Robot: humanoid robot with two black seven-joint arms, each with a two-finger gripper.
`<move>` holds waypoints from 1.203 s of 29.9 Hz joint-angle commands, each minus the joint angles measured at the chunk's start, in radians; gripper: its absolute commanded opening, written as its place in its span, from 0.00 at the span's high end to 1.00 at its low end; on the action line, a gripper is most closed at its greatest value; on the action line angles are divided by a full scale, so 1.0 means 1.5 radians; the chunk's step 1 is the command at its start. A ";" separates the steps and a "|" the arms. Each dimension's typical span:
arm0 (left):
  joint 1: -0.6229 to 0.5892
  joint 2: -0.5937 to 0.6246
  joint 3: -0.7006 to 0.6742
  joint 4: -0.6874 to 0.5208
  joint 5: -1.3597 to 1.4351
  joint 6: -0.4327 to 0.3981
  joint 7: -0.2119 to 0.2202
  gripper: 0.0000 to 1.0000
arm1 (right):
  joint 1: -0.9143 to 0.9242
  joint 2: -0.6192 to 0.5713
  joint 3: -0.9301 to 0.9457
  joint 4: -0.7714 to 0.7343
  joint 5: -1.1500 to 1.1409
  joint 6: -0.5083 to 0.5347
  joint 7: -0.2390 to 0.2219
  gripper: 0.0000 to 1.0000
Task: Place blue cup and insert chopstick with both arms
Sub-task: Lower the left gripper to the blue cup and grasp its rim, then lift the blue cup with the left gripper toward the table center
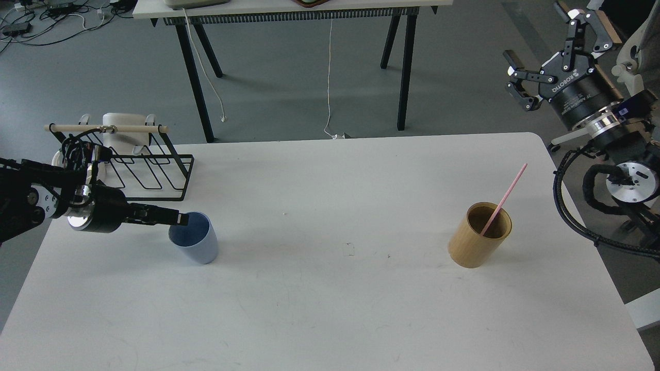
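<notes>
The blue cup (200,248) stands upright on the left part of the white table (330,309). My left gripper (180,219) points steeply down, tilted in from the left, and its fingertips reach over the cup's left rim into the mouth. It is seen edge-on, so I cannot tell its fingers apart. The pink chopstick (504,197) leans to the upper right inside the tan wooden holder (472,250) on the right part of the table. My right gripper (545,45) is open and empty, held high beyond the table's far right corner, well away from the chopstick.
A black wire rack (149,172) with a pale wooden rod and a white object (121,131) stands at the table's far left, just behind my left arm. Another table with black legs (193,77) stands behind. Cables lie on the floor.
</notes>
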 commanded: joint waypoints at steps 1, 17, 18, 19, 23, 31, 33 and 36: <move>0.002 0.000 0.000 0.000 0.001 0.001 0.000 0.16 | -0.002 -0.001 0.004 0.000 0.000 0.000 0.000 0.01; 0.026 -0.008 0.000 -0.001 0.003 0.040 0.000 0.56 | -0.012 -0.002 0.006 0.001 0.000 0.000 0.000 0.01; 0.027 -0.009 0.000 -0.001 0.004 0.041 0.000 0.58 | -0.012 -0.002 0.006 0.001 0.000 0.000 0.000 0.01; 0.029 -0.009 0.000 -0.001 0.004 0.042 0.000 0.59 | -0.013 -0.002 0.006 0.001 0.000 0.000 0.000 0.01; 0.032 -0.010 0.000 -0.001 0.010 0.043 0.000 0.70 | -0.016 -0.002 0.007 0.001 0.000 0.000 0.000 0.01; 0.032 -0.011 0.000 -0.002 0.009 0.054 0.000 0.93 | -0.026 -0.002 0.024 0.002 0.000 0.000 0.000 0.01; 0.033 -0.011 0.000 -0.003 0.007 0.055 0.000 0.96 | -0.026 -0.002 0.024 0.002 0.000 0.000 0.000 0.01; 0.032 -0.009 0.000 -0.011 0.002 0.065 0.000 1.00 | -0.026 -0.002 0.026 0.000 0.000 0.000 0.000 0.01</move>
